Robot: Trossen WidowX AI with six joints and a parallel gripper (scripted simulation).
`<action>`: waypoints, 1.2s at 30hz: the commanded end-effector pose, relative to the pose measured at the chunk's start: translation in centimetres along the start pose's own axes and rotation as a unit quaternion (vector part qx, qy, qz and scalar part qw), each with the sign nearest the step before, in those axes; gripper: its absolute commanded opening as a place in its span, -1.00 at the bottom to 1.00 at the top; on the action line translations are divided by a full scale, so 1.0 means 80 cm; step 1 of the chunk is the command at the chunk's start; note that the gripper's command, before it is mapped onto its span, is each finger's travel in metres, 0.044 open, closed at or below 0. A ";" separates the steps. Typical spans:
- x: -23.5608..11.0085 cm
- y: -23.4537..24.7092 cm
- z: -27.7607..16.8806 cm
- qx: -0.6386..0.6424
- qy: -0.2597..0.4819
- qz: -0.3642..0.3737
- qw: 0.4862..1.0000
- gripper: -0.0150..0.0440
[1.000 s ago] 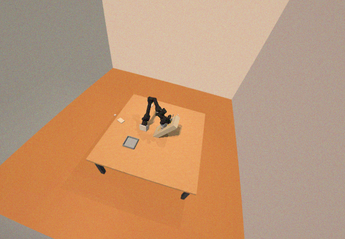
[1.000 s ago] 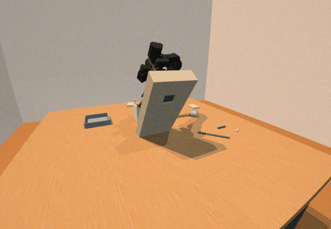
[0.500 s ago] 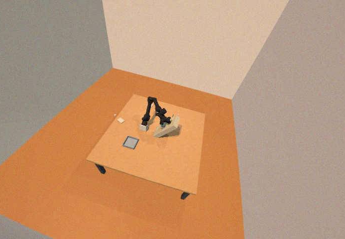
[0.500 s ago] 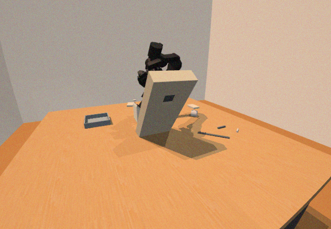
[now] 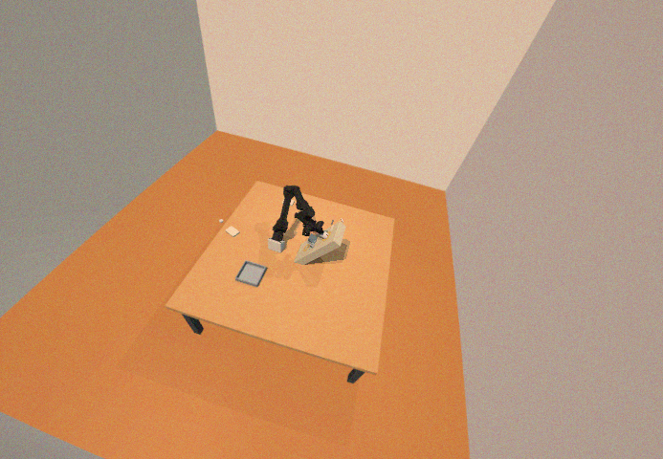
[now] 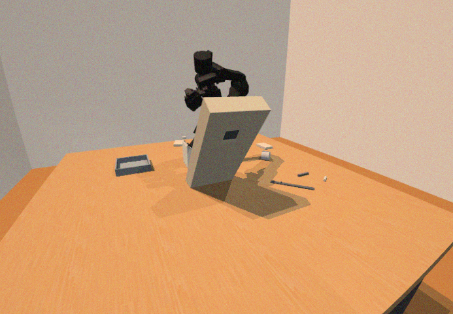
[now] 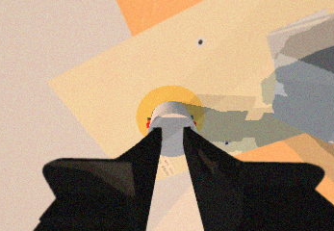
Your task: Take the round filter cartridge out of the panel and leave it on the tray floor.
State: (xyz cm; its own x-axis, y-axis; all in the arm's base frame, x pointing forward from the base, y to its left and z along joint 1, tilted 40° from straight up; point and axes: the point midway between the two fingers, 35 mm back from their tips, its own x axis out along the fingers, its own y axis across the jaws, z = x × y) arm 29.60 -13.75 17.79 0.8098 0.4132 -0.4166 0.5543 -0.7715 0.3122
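In the wrist view my gripper (image 7: pixel 171 130) is shut on the round grey filter cartridge (image 7: pixel 171 113). The cartridge sits in the middle of a yellow ring (image 7: pixel 145 108) on the beige service panel (image 7: pixel 102 82) and seems to stand out a little from the ring. Small red marks show at its sides. In the top view the gripper (image 5: pixel 313 236) is at the face of the tilted panel (image 5: pixel 321 250). In the exterior view only the panel's back (image 6: pixel 216 159) shows, and it hides the gripper and the cartridge. The grey tray (image 5: pixel 250 273) (image 6: pixel 133 165) lies on the table away from the panel.
The arm's base block (image 5: pixel 276 245) stands next to the panel. A dark rod (image 6: pixel 291 184), a short dark piece (image 6: pixel 302 174) and small white blocks (image 6: pixel 264 146) lie behind the panel. A beige block (image 5: pixel 232 231) lies near the table's left edge.
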 end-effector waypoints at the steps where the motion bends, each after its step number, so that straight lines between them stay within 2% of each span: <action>1: -0.026 0.000 0.000 -0.009 -0.005 0.008 1.000 -0.49; 4: -0.040 -0.001 -0.002 -0.013 -0.002 0.010 1.000 -0.49; 11: -0.040 -0.003 -0.001 -0.013 -0.002 0.011 1.000 -0.49; 34: -0.027 -0.088 0.037 -0.013 -0.002 0.010 1.000 -0.49; 36: -0.026 -0.080 0.037 -0.004 -0.005 0.005 1.000 -0.31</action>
State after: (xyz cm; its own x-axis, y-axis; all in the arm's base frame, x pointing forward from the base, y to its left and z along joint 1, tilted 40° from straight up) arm 23.69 -10.96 14.03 0.8126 0.4022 -0.4218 0.5482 -0.7732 0.3188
